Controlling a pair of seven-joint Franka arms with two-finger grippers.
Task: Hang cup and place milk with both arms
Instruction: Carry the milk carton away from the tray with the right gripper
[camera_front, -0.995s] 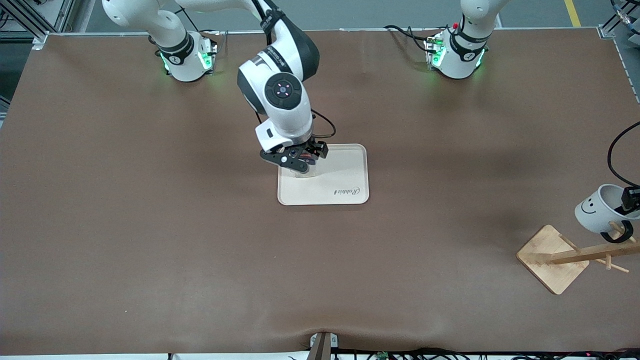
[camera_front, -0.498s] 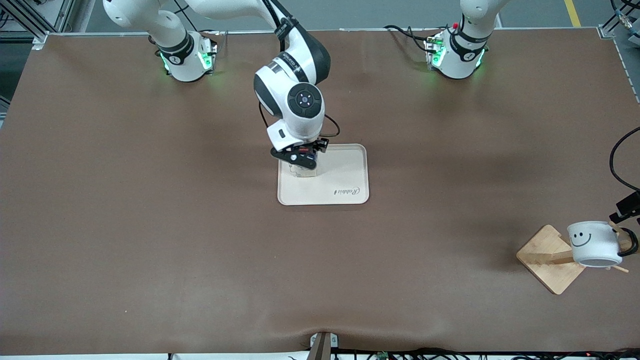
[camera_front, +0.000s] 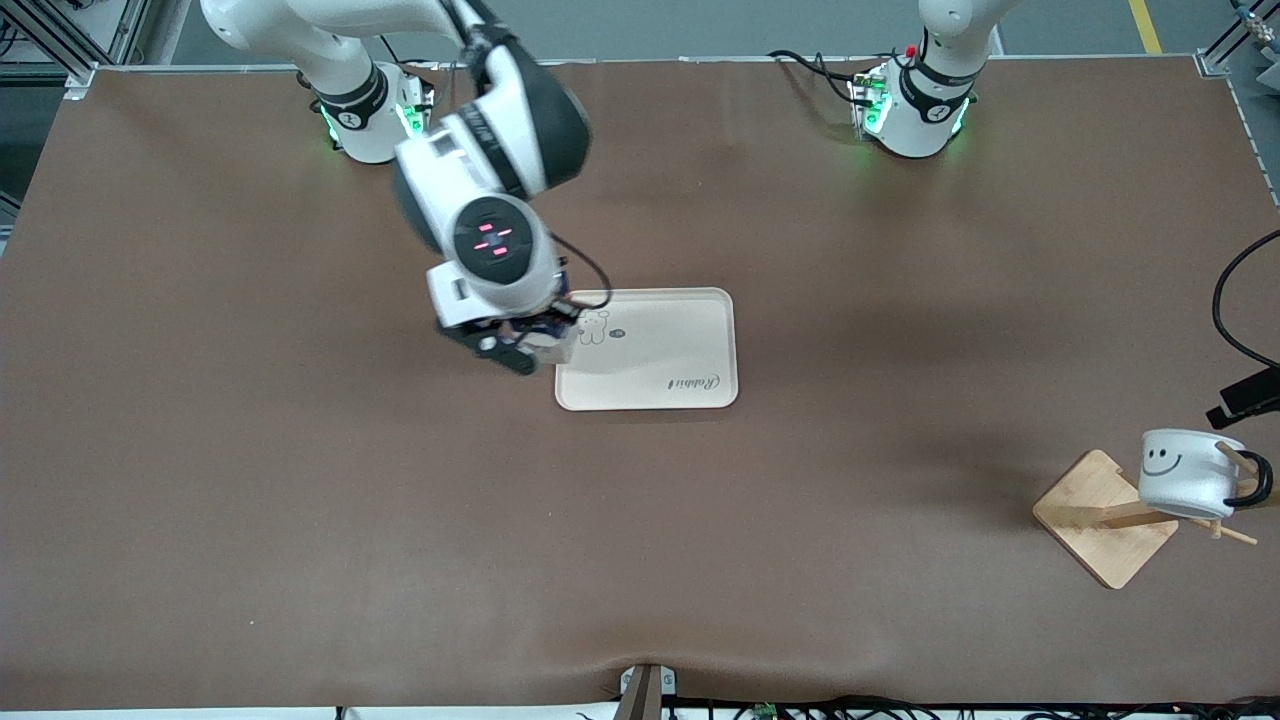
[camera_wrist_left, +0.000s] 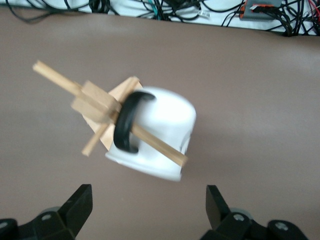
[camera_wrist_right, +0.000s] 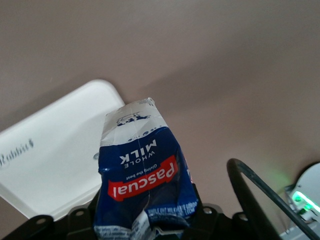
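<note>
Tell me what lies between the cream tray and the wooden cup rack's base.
Front view: only bare brown table between the cream tray and the wooden rack base.

This is a robotics lab, set up for recording rather than for living or cooking. Two white arms (camera_front: 480, 170) stand bolted at the edge of a wide worktop (camera_front: 300, 480) covered in plain brown matting, their bases (camera_front: 375, 120) lit green. Aluminium framing (camera_front: 60, 35) shows at the corners, loose cables (camera_front: 900, 708) run along the edge nearest the front camera, and grey industrial flooring with a yellow line (camera_front: 1145, 25) lies past the bases.
</note>
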